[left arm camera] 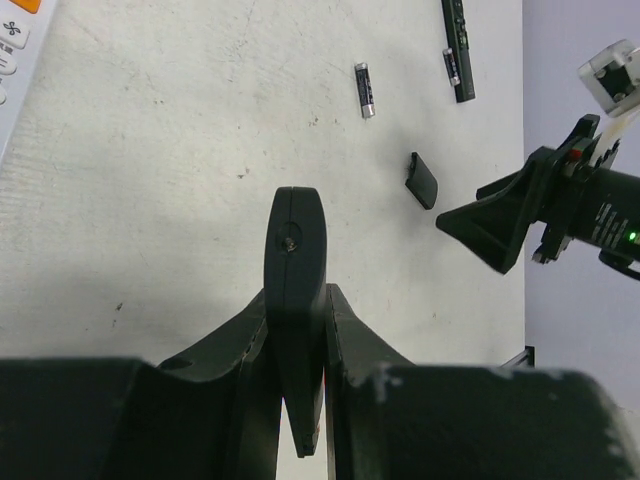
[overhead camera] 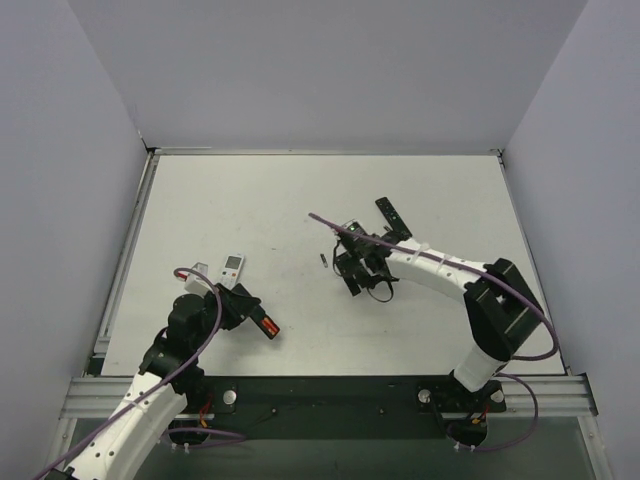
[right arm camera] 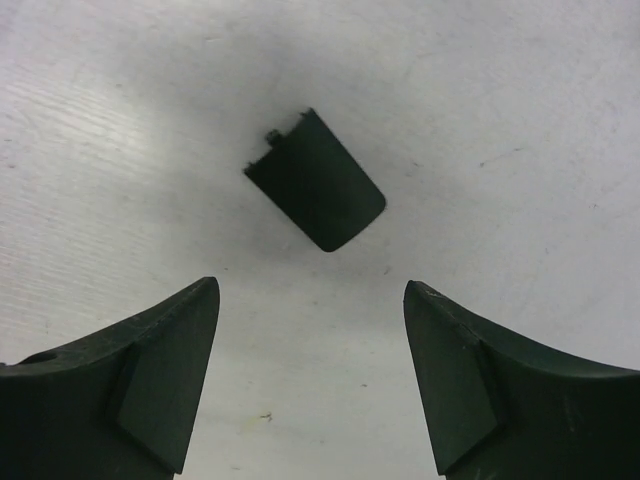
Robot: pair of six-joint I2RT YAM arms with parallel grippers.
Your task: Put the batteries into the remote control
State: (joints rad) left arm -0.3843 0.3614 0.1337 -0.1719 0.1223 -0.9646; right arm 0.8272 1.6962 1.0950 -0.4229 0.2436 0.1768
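Note:
My left gripper [left arm camera: 300,300] is shut on a slim black remote control [left arm camera: 297,240] held on edge; in the top view it [overhead camera: 252,316] sits low at the left with red showing at the remote's end [overhead camera: 266,326]. Two dark grey batteries lie loose on the table [overhead camera: 324,260]. A second black remote [left arm camera: 457,40] lies further off, one of the batteries right beside it. My right gripper [right arm camera: 310,295] is open, nothing between its fingers. A black battery cover [right arm camera: 315,180] lies flat just beyond its tips [left arm camera: 422,180].
A white remote [overhead camera: 232,266] lies just above my left gripper, and a small white piece [overhead camera: 200,270] is to its left. The second black remote [overhead camera: 393,218] lies behind my right arm [overhead camera: 440,268]. Grey walls enclose the table [overhead camera: 300,190] on three sides.

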